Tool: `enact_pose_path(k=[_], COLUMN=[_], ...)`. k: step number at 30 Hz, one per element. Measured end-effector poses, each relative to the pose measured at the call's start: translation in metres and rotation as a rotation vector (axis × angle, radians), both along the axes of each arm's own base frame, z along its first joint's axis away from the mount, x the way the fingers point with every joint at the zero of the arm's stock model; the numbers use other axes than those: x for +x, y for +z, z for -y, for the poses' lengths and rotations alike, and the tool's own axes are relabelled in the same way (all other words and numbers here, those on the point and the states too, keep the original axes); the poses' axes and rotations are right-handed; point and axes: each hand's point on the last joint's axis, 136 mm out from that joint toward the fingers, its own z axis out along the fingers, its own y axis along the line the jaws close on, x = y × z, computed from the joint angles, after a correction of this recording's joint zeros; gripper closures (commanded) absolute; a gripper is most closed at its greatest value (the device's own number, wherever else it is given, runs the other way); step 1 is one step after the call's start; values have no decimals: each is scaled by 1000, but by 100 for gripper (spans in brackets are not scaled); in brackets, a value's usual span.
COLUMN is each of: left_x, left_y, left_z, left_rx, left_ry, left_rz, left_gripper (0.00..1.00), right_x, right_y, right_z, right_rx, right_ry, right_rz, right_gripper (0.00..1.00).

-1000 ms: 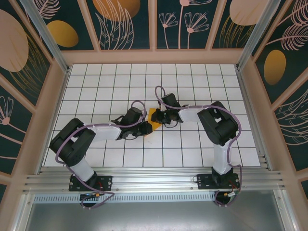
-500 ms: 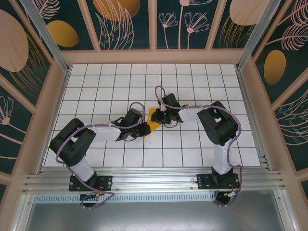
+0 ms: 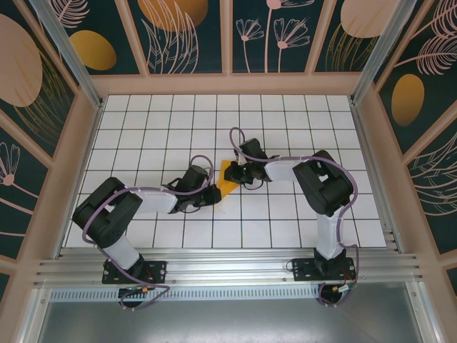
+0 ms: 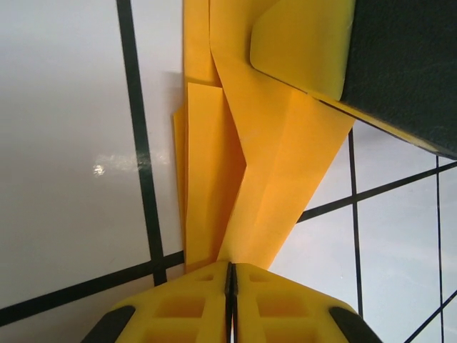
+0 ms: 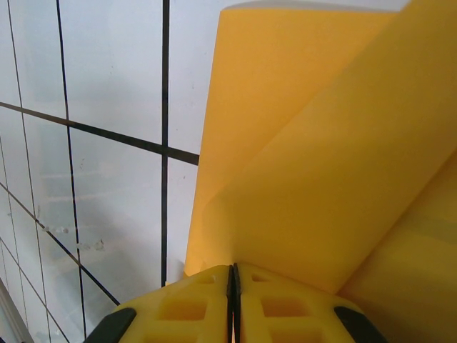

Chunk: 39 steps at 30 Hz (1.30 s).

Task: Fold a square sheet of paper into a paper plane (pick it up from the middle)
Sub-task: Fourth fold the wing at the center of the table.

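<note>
I pinch the orange-yellow paper at both ends; creased into narrow overlapping layers, it sits mid-bench.

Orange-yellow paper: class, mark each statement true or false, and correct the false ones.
1. The paper is already folded into overlapping layers. True.
2. The left gripper hangs wide open above the paper. False: its jaws are shut on the paper's edge.
3. The right gripper is shut on the paper. True.
4. The paper lies in the far left corner of the table. False: it sits near the middle, between the two grippers.
</note>
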Motion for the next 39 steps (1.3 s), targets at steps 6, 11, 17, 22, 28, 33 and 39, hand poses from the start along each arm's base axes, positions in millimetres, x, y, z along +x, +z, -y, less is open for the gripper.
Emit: enact_pose_path(k=[6,11,17,22,28,33,39], left_x=[-7,-18,-16,0,16,15,17], left_y=[0,2,23,43,50,30,13], left_z=[-10,-19,-18,-3,18,23,13], left_rx=[15,27,-12,-74,-143,-135,-90], left_ry=[17,23,37,33,2,-15,17], left_rz=[-3,-25,-3,16,21,-25,-42], left_gripper=[88,88,86,84,83,84,86], right_x=[0,0,0,1,2,2,2], right_y=[0,0,0,0,0,1,0], right_z=[-1,-1,-1,-2,-2,-3,-3], right_rx=[0,0,0,1,2,2,2], right_ry=[1,2,2,2,3,3,3], right_rz=[-1,-3,-3,-2,-2,-1,-1], right_gripper=[88,88,88,88,88,88,87])
